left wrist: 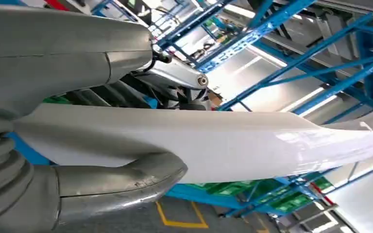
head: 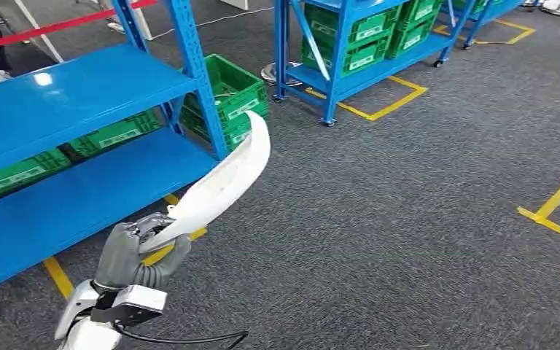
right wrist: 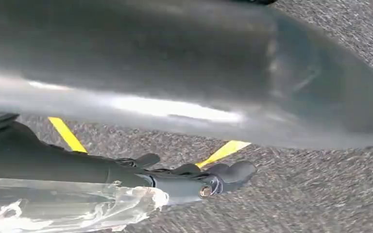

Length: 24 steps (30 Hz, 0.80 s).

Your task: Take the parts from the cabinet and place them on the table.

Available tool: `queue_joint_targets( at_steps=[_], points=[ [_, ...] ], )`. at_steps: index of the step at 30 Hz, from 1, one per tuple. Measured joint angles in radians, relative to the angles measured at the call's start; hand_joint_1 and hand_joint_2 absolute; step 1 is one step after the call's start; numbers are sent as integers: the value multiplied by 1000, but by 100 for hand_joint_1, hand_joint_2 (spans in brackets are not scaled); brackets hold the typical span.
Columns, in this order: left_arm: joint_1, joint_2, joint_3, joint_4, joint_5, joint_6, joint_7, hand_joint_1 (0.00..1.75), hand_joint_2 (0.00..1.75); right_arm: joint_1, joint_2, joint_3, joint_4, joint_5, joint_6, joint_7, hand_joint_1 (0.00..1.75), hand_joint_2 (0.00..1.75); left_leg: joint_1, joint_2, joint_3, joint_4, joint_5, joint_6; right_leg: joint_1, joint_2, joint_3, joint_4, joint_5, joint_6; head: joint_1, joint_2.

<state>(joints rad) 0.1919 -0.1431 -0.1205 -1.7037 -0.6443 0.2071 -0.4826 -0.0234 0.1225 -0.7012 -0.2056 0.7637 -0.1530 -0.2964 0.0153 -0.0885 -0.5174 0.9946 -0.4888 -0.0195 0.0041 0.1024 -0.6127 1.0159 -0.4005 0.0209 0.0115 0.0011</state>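
The part (head: 222, 182), a long curved glossy white panel, is held at one end by the left hand (head: 135, 251), clear of the rack (head: 80, 95). It is judged stiff, light and slippery; a mid-length grip would steady it. The wrist view (left wrist: 223, 145) shows the thumb underneath. The right hand (right wrist: 194, 177) appears empty, fingers loosely apart.

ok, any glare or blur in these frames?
Head view: sharp, a light glare spot on the blue shelf. Left wrist view: bright blown-out background, sheen on the white part in the left hand. Right wrist view: the right hand close and soft, the carpet smeared.
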Motion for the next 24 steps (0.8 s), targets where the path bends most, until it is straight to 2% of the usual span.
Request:
queue_joint_targets(
  at_steps=[2, 4, 5, 6, 7, 9, 10, 11, 12, 13, 14, 15, 16, 17, 19, 20, 21, 22, 23, 24],
  points=[
    [3, -1, 2, 0, -3, 0, -2, 175, 175, -2, 0, 0, -1, 0, 0, -1, 0, 0, -2, 12, -8, -3, 1, 3, -5, 16, -17, 4, 7, 11, 1, 0],
    [2, -3, 4, 0, -3, 0, -3, 175, 175, 7, 0, -2, -1, 0, 0, -1, 0, 0, -5, 32, -8, -4, 8, 16, -12, 37, -27, -3, 17, 26, 0, 0],
    [0, -4, 5, 0, -3, 0, -3, 175, 175, 10, 0, -3, -1, 0, 0, -1, 0, 0, 1, 49, -8, -7, 14, 23, -11, 15, -31, 6, 12, 27, -2, 0],
    [1, -8, 6, 0, -3, 0, -3, 175, 175, 10, 2, -5, -1, 0, 1, 0, 0, 0, 1, 57, -9, -7, 15, 28, -4, -47, -43, 37, -15, 32, 10, 0],
    [1, -8, 7, 0, -3, 0, -4, 175, 175, 7, 3, -5, -1, 1, 2, -1, 0, 0, 0, 71, -10, -7, 15, 31, -6, -76, -71, 100, -55, 38, 13, 0],
    [2, -8, 12, 0, -5, 0, -4, 175, 175, 1, 5, -6, -1, 5, 3, 1, 0, 0, -2, 100, -12, -7, 15, 31, -12, -94, -140, 265, -132, 47, 13, 0],
    [2, -9, 16, 0, -5, -1, -4, 175, 175, 0, 5, -7, -1, 9, 3, 7, 0, 0, -2, 115, -12, -7, 15, 31, -15, -95, -158, 314, -147, 51, 13, 0],
    [2, -9, 23, 0, -5, -2, -4, 175, 175, 2, 5, -8, -1, 16, 3, 16, 0, 0, -1, 128, -12, -7, 15, 31, -18, -97, -150, 309, -137, 53, 13, 0],
    [2, -10, 30, 0, -2, -5, -4, 175, 175, 3, 5, -9, -1, 21, 2, 26, 0, 0, 0, 140, -11, -6, 14, 29, -20, -99, -117, 258, -108, 54, 14, 0],
    [2, -10, 36, 0, 0, -9, -5, 175, 175, 4, 5, -12, -1, 26, 0, 31, 0, 0, 1, 151, -9, -6, 13, 26, -20, -108, -68, 175, -72, 54, 13, 0],
    [3, -11, 41, 0, 5, -11, -8, 175, 175, 4, 5, -14, -1, 30, 0, 32, 0, 0, 3, 161, -6, -6, 11, 21, -20, -129, -11, 80, -37, 56, 14, 0],
    [5, -11, 49, 0, 9, -14, -13, 175, 175, 2, 6, -14, -1, 36, 0, 33, 0, 0, -2, 169, -2, -6, 8, 13, -16, -183, 25, 10, -39, 58, 14, 0],
    [7, -12, 57, 0, 12, -18, -18, 175, 175, -2, 13, -15, -2, 40, 0, 31, 0, 0, -10, 177, -2, -4, 5, 7, -15, -177, 29, 8, -35, 40, 14, 0],
    [8, -13, 63, 0, 14, -23, -24, 175, 175, -2, 14, -16, -2, 42, 0, 30, 0, 0, -11, 183, -2, -7, 8, 2, -13, -163, 23, 12, -36, 31, 10, 0],
    [11, -18, 71, 0, 15, -35, -31, 175, 175, 1, 14, -20, -2, 48, -4, 30, 0, 0, -8, 201, 1, -14, 12, -10, -6, -146, 13, 14, -35, 17, 11, 0],
    [12, -19, 73, 0, 11, -36, -32, 175, 175, 0, 14, -23, -2, 51, -8, 30, 0, 0, -7, 207, 0, -13, 6, -19, -9, -133, 17, 5, -28, 7, 10, 0],
    [13, -20, 76, 0, 6, -35, -32, 175, 175, 3, 16, -24, -3, 52, -16, 29, 0, 0, -2, 162, -6, 4, -13, -21, -13, -122, 16, 2, -24, 0, 6, 0],
    [16, -22, 78, 0, 6, -31, -37, 175, 175, 2, 16, -26, -3, 52, -28, 22, 0, 0, -2, 128, -30, 59, -53, -20, -13, -113, 14, 1, -22, -7, 3, 0],
    [22, -24, 83, 0, 6, -27, -45, 175, 175, 0, 17, -29, -5, 52, -40, 7, 0, 0, -3, 109, -69, 142, -94, -18, -12, -100, 12, 1, -21, -10, 0, 0],
    [28, -25, 87, 0, 7, -27, -52, 175, 175, -2, 18, -32, -6, 51, -50, -5, 0, 0, -5, 100, -113, 229, -129, -17, -10, -85, 10, 1, -19, -12, 0, 0]
  ],
)
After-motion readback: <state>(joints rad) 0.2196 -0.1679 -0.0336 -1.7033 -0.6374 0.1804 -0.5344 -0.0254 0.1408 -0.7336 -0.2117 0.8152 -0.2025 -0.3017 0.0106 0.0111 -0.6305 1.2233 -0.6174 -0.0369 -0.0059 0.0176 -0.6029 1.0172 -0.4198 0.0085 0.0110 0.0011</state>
